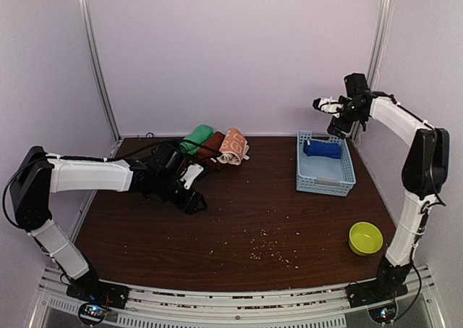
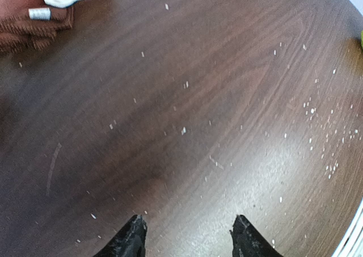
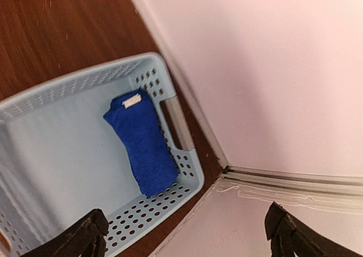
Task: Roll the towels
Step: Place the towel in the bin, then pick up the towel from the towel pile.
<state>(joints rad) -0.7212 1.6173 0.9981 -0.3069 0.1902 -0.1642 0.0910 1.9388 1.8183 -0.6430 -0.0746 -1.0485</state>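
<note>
Four towels (image 1: 213, 147), apparently rolled or folded.
In basket (image 1: 325, 185) at right, blue towel (image 1: 322, 148); green towel (image 1: 196, 138), maroon towel (image 1: 212, 154), orange towel (image 1: 234, 145) bunched upper centre; left gripper (image 2: 190, 234), right gripper (image 3: 187, 234) spread, empty.

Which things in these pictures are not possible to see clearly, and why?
- Maroon towel: top view, near end behind the left arm; left wrist view, cut off by the top-left corner.
- Green towel: top view, near end hidden by the same arm.
- Bowl: left wrist view, cut off by the right edge.
- Specks on the table: too small to identify in any view.
</note>
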